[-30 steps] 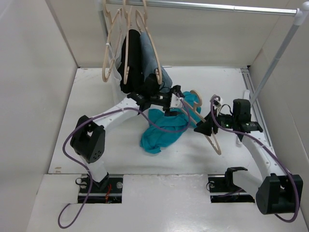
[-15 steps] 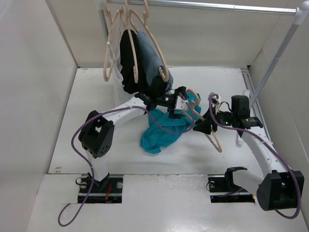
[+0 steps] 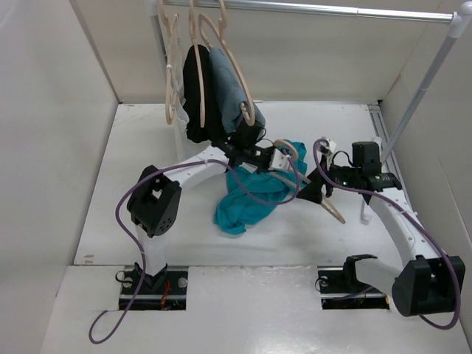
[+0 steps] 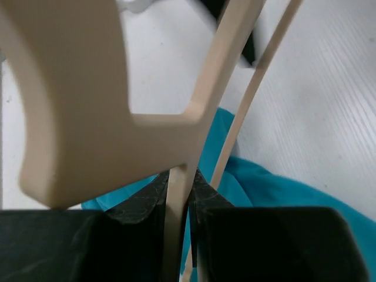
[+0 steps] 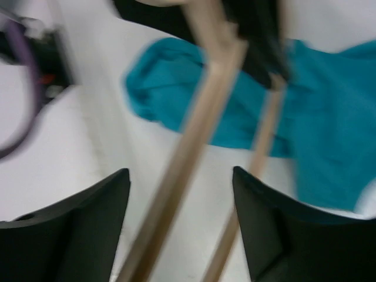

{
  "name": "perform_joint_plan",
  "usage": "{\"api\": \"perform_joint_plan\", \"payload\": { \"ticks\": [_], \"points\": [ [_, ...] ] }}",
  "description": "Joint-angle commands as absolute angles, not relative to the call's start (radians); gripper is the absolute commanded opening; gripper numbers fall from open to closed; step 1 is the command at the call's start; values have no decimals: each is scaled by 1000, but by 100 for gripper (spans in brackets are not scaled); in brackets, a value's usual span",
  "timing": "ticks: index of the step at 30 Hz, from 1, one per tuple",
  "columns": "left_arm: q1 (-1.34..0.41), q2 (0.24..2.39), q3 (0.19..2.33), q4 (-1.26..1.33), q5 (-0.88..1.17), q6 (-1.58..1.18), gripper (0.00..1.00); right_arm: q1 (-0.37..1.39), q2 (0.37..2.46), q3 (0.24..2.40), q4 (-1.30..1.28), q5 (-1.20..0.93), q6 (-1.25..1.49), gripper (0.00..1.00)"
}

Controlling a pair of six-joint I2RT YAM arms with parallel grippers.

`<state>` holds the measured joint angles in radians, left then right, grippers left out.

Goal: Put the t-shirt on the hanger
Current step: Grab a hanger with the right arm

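The left pincer (image 3: pixel 278 158) is clenched on the hanger (image 3: pixel 333 212) near its hook, holding it tilted just above the t-shirt (image 3: pixel 247 200), which lies crumpled mid-tabletop (image 3: pixel 140 162). The right pincer (image 5: pixel 179 217) straddles the hanger's lower arm with its fingers spread and not gripping, probably ready to steady it for threading.

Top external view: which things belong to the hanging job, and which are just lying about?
In the job: teal t-shirt, loose hanger, left gripper clamping it, right gripper open around it.
Bystanders: black garment, grey-blue garment, spare hanger, rail.
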<state>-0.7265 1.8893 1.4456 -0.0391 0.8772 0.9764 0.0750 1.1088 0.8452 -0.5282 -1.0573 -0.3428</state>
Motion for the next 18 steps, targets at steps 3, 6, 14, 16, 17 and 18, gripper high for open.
{"api": "perform_joint_plan", "payload": {
  "ticks": [3,6,14,16,17,18],
  "points": [
    [-713,1900,1623,-394,940,1168,0,130,1115,954,-453,-716,-356,100],
    [-713,1956,1741,-539,940,1195,0,176,1115,1009,-422,-623,-377,100],
    [-713,1990,1819,-658,1005,1273,0,270,1120,986,-259,-555,-408,88],
    [-713,1979,1793,-635,1021,1256,0,270,1173,1005,-268,-565,-417,74],
    [-713,1970,1793,-635,1034,1240,0,261,1196,1018,-281,-607,-435,68],
    [-713,1970,1793,-624,1034,1239,0,247,1216,1031,-281,-629,-436,62]
  ]
}}
